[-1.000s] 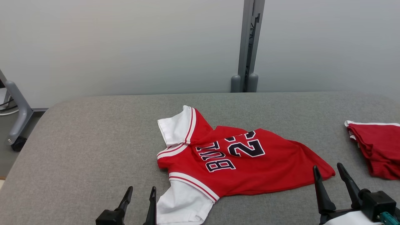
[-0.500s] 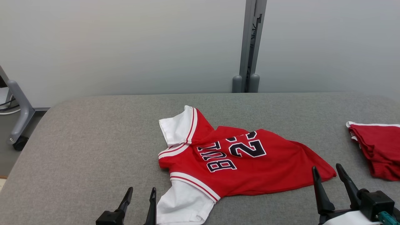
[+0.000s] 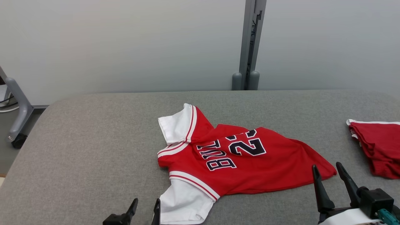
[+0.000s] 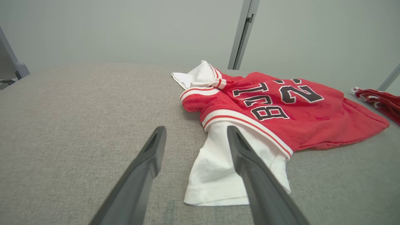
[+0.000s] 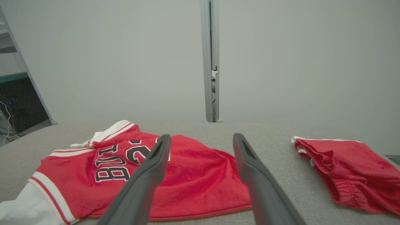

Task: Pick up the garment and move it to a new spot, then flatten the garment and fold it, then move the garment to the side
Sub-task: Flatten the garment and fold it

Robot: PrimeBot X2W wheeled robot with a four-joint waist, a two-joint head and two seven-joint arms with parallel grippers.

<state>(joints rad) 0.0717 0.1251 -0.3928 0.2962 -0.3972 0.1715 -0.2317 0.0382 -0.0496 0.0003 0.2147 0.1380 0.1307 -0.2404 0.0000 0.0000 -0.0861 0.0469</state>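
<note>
- Pick-up stage, most likely: jersey (image 3: 250, 165) lying rumpled mid-frame on the grey surface (image 3: 93, 140), print up, one white sleeve pointing to the bottom edge, the other bunched toward upper left, gripped by nothing.
- Could equally be the start of flattening; cannot tell which from the lie of the cloth alone.
- Next move, as a guess: reaching forward and down with both arms, pinching cloth at two well-apart spots (near sleeve at lower left, hem corner at lower right), then lifting clear without catching the red shorts (image 3: 379, 147) at far right.
- Left fingers (image 3: 133, 208): spread open and empty, low at the bottom edge left of centre, tips pointing up-frame, just beside the near sleeve; contact with it not clear.
- Right fingers (image 3: 318, 190): spread open and empty, at lower right, tips close to the hem corner, leaning slightly up and left.
</note>
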